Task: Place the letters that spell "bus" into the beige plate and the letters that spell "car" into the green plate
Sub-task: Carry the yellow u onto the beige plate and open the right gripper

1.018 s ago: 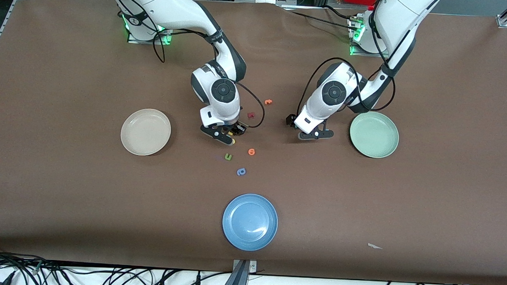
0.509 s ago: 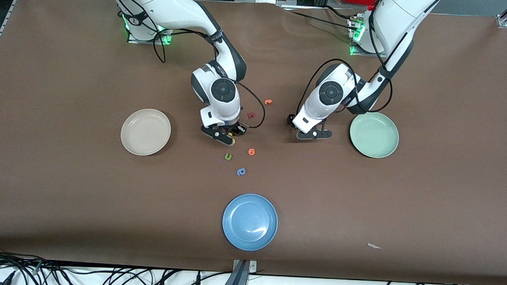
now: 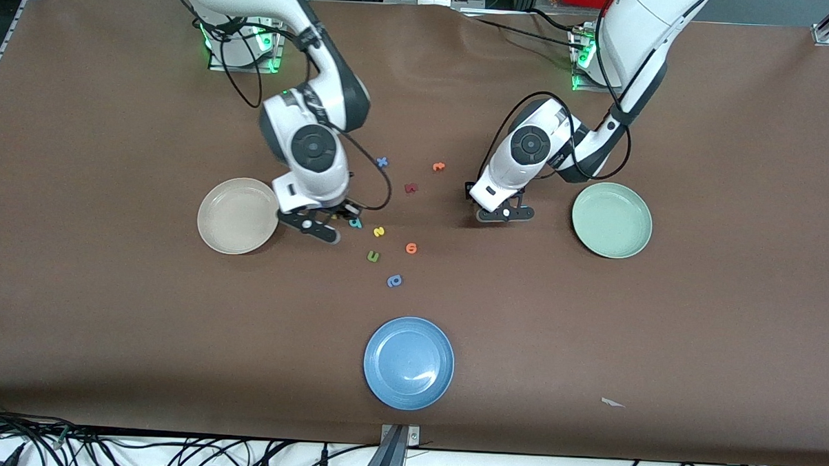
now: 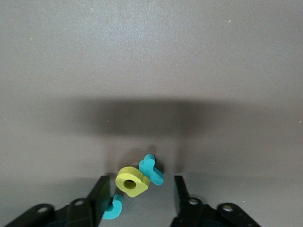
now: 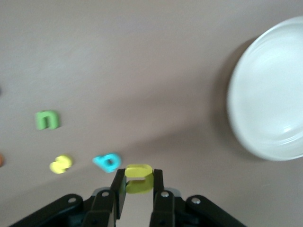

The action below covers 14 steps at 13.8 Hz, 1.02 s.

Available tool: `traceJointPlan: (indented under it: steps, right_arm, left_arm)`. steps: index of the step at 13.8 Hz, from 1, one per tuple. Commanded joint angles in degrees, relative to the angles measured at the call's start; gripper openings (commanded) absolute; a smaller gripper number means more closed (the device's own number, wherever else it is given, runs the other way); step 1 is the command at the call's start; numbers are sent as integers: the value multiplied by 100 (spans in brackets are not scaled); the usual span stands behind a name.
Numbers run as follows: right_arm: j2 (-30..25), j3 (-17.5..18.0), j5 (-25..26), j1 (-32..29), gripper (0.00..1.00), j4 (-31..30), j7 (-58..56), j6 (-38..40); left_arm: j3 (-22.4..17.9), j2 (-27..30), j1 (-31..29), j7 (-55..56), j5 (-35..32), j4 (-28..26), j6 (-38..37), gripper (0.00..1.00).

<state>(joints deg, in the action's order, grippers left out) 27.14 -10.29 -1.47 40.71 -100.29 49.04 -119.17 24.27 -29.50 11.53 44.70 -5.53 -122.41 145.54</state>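
My right gripper [image 5: 138, 182] is shut on a yellow u [image 5: 138, 178] and hangs just off the rim of the beige plate [image 3: 238, 215], which holds no letters. On the table beside this gripper [image 3: 332, 220] lie the teal b [image 3: 355, 222] and the yellow s [image 3: 379, 231]. My left gripper [image 4: 140, 196] is down at the table and stands open. Between its fingers [image 4: 100, 198] lie a yellow a [image 4: 132, 181], a teal r [image 4: 151, 169] and a teal c [image 4: 112, 207]; the c lies against one finger. That hand [image 3: 501, 214] hides these letters in the front view. The green plate [image 3: 611, 220], with nothing in it, sits beside it.
Loose letters lie mid-table: a green u-shape [image 3: 373, 257], two orange ones [image 3: 411, 247], a dark red one [image 3: 410, 188], a blue x [image 3: 382, 161] and a blue b-shape [image 3: 394, 280]. A blue plate [image 3: 408, 362] sits nearest the front camera.
My right arm has carried the yellow u from the letter cluster toward the beige plate, uncovering the teal b, yellow s and blue x. My left gripper's jaws have narrowed.
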Motion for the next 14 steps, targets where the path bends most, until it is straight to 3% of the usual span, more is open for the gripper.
traceJointPlan:
  steps: [1, 4, 6, 8, 11, 12, 13, 14]
  right_arm:
    - [-647, -480, -81, -28, 17, -875, -1129, 52]
    - [-999, -1384, -107, -28, 17, -1798, -2841, -254]
    - [-957, -1790, -535, -37, 18, -2238, -3748, -666]
    - [-834, -1836, -1011, -185, 19, -2581, -4207, -1159]
    - [-579, -1836, -1030, -186, 21, -2697, -4227, -1389]
    - [-570, -1827, -1030, -186, 27, -2715, -4227, -1442]
    - [-552, -1818, -1039, -186, 70, -2715, -4227, -1442]
    - [-543, -1827, -1039, -186, 99, -2706, -4218, -1408]
  left_arm:
    - [-28, 15, 43, 179, -194, 50, -43, 48]
    - [-45, 15, 34, 179, -185, 77, -43, 47]
    - [-63, 15, 8, 188, -194, 138, -43, 47]
    - [-63, 6, -1, 197, -194, 147, -43, 46]
    - [-63, -3, 16, 197, -194, 138, -43, 37]
    - [-63, -3, 16, 197, -194, 130, -52, 37]
    - [-63, -3, 16, 197, -194, 121, -60, 38]
    - [-63, -3, 25, 197, -194, 112, -60, 39]
